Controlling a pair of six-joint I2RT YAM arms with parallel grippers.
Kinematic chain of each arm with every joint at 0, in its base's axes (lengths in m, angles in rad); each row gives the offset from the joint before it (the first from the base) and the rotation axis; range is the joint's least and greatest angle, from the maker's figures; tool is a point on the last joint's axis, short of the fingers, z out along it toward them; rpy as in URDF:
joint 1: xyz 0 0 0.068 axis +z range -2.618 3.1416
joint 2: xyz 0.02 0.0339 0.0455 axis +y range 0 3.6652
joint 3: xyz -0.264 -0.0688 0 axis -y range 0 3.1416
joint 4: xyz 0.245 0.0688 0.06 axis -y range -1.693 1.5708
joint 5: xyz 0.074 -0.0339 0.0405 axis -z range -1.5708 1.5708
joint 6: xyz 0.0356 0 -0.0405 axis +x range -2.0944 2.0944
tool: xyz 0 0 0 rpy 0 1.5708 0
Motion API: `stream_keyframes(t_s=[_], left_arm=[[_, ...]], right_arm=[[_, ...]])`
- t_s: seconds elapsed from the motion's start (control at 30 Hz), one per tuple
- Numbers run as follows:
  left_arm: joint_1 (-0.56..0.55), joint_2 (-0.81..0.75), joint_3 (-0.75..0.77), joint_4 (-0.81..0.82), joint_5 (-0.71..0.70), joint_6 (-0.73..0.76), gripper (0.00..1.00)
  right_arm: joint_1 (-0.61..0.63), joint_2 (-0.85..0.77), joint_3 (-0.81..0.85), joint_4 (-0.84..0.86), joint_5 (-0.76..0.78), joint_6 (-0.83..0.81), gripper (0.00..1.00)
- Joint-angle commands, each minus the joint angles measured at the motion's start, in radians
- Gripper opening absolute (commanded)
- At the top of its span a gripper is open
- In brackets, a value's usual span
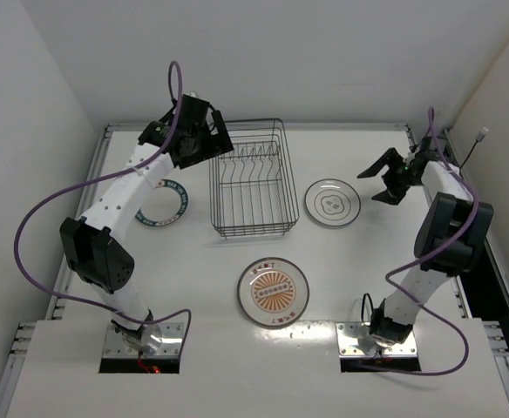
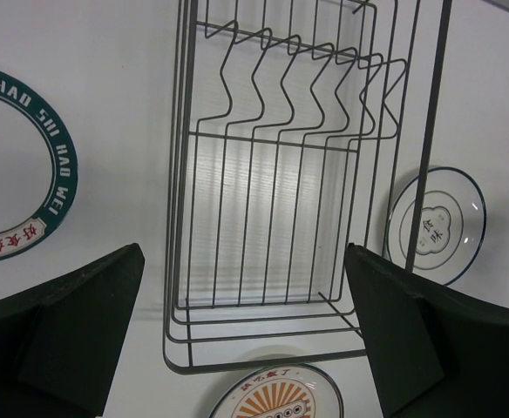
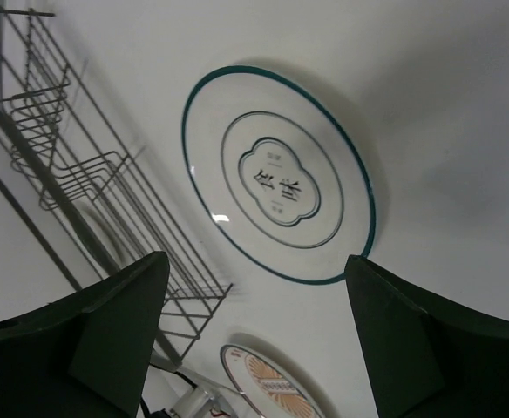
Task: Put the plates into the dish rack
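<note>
The dark wire dish rack [image 1: 251, 178] stands at the table's centre back with nothing between its tines [image 2: 298, 87]. Three plates lie flat around it: a teal-rimmed plate [image 1: 162, 203] to its left, a white plate with a dark line motif [image 1: 332, 202] to its right, and an orange sunburst plate [image 1: 273, 291] in front. My left gripper [image 1: 209, 139] hovers open above the rack's back left corner. My right gripper [image 1: 385, 178] hangs open just right of the line-motif plate [image 3: 279, 174], holding nothing.
White walls close in the table at the back and both sides. Purple cables loop from both arms. The arm bases [image 1: 145, 335] sit on metal plates at the near edge.
</note>
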Motion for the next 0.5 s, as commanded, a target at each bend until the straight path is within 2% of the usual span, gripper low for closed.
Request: stream_keyframes(t_s=[0.0, 0.23, 0.47], left_arm=[[0.003, 0.009, -0.009, 0.006, 0.025, -0.023, 1.00], [0.003, 0.000, -0.018, -0.007, 0.016, -0.014, 1.00], [0.003, -0.019, -0.038, -0.007, 0.025, -0.014, 1.00]], right_arm=[[-0.008, 0.062, 0.014, 0.085, -0.028, -0.046, 0.79], [0.023, 0.224, 0.023, 0.103, 0.013, -0.101, 0.72], [0.069, 0.326, 0.070, 0.071, 0.017, -0.135, 0.53]])
